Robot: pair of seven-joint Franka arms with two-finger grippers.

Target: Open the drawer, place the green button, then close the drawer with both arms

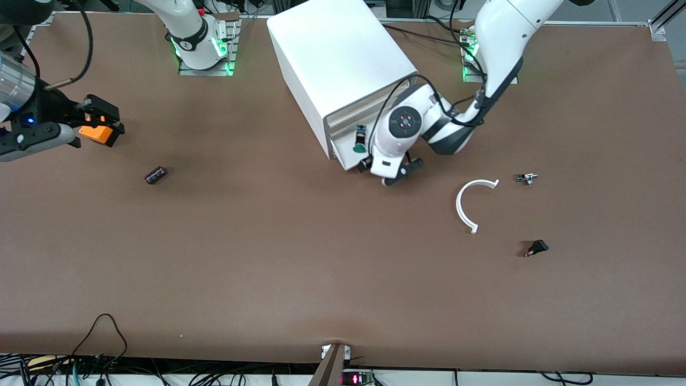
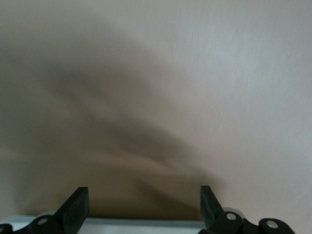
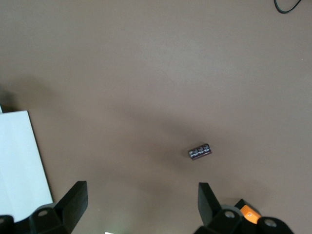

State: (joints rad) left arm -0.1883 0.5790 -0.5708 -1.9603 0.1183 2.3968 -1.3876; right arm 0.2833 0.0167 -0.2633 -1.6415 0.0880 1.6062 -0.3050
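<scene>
The white box cabinet (image 1: 337, 53) stands at the table's back middle. Its lowest drawer (image 1: 345, 156) is pulled out a little. The button (image 1: 359, 143), with its green cap, lies in the drawer. My left gripper (image 1: 402, 172) is low, right in front of the drawer, open and empty. In the left wrist view (image 2: 144, 204) its fingers stand wide apart over a white edge (image 2: 146, 225) and blurred brown table. My right gripper (image 1: 102, 126) hangs open and empty over the table at the right arm's end, and it also shows in the right wrist view (image 3: 141, 202).
A dark stubby cylinder (image 1: 156, 175) lies under the right gripper's area (image 3: 200, 152). Toward the left arm's end lie a white curved strip (image 1: 467, 206), a small metal part (image 1: 527, 178) and a black switch with an orange tip (image 1: 536, 247). The cabinet corner (image 3: 19, 161) shows in the right wrist view.
</scene>
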